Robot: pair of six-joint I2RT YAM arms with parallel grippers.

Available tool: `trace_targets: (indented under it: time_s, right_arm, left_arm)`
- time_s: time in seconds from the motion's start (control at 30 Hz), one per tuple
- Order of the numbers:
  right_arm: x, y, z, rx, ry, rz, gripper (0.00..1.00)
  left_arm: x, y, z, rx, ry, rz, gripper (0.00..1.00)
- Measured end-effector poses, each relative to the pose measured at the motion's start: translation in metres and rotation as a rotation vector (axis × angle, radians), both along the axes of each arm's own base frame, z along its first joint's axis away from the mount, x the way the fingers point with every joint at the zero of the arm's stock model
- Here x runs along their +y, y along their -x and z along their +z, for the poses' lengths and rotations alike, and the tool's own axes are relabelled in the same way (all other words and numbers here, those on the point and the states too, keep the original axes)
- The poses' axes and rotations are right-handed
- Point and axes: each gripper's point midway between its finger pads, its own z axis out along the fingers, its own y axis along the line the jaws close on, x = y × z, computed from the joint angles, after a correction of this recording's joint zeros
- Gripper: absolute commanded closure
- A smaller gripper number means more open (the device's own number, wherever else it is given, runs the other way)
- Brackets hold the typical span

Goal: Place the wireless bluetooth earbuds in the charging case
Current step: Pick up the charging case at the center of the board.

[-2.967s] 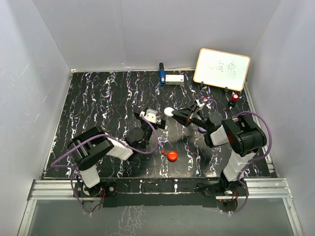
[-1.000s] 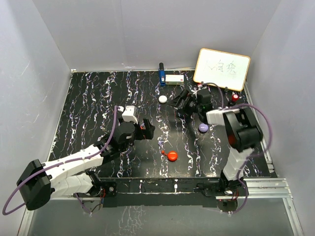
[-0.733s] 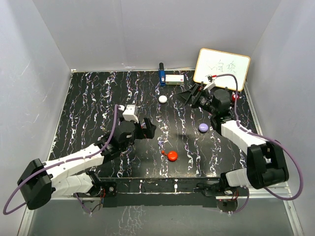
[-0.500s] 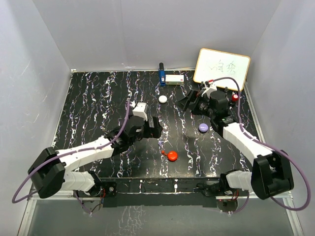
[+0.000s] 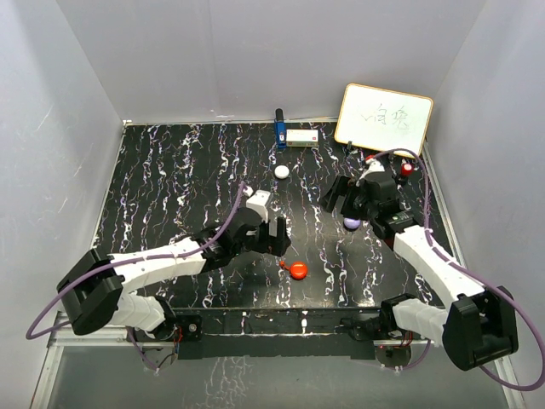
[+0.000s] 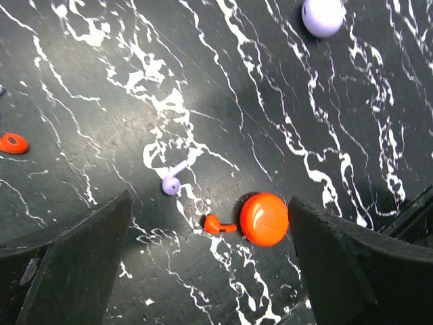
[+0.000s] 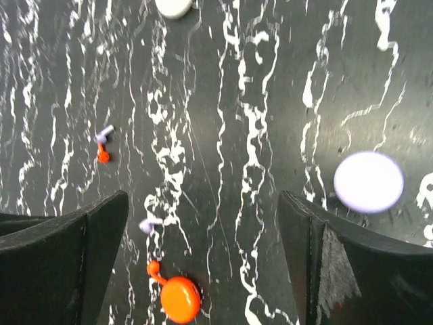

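Note:
A round red charging case (image 6: 264,219) lies shut on the black marbled table, with a tiny red earbud (image 6: 220,225) touching its left side. A purple earbud (image 6: 172,181) lies a little further left and another red earbud (image 6: 13,143) at the view's left edge. My left gripper (image 6: 210,277) hovers open above the red case (image 5: 298,271), nothing between its fingers. My right gripper (image 7: 203,271) hangs open over bare table beside a round purple case (image 7: 369,181). The right wrist view also shows the red case (image 7: 180,299) and a purple and red earbud pair (image 7: 103,145).
A round white case (image 5: 282,171) lies mid-table. At the back stand a whiteboard (image 5: 383,119), a blue object (image 5: 279,132) and a white box (image 5: 302,136). A small red object (image 5: 407,169) sits at the far right. White walls enclose the table.
My left gripper has reached right and nearer, towards the red case. My right gripper has moved right, towards the purple case. The left stayed open; the right has opened.

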Motion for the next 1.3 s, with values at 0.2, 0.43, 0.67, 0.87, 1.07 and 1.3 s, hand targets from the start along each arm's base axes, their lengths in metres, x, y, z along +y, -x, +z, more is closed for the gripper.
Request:
trace_targets:
  time_s: [0.2, 0.43, 0.67, 0.87, 1.07, 1.3]
  right_arm:
    - [0.021, 0.037, -0.032, 0.113, 0.047, 0.109, 0.13]
    - [0.056, 0.095, -0.054, 0.185, 0.148, 0.264, 0.13]
    - [0.081, 0.134, -0.084, 0.243, 0.283, 0.353, 0.12]
    - [0.082, 0.157, -0.11, 0.301, 0.401, 0.373, 0.12]
    - [0.081, 0.158, -0.107, 0.276, 0.399, 0.352, 0.14]
    - [0.078, 0.165, -0.12, 0.293, 0.465, 0.364, 0.19]
  left_arm:
    - [-0.005, 0.018, -0.009, 0.035, -0.034, -0.042, 0.03]
    - [0.025, 0.015, 0.01, -0.01, -0.005, 0.095, 0.02]
    - [0.042, 0.011, 0.011, -0.018, -0.044, 0.17, 0.02]
    - [0.054, 0.014, 0.019, -0.031, -0.016, 0.206, 0.02]
    - [0.061, 0.015, 0.024, -0.046, 0.004, 0.229, 0.01]
    - [0.061, 0.015, 0.023, -0.044, 0.001, 0.229, 0.01]
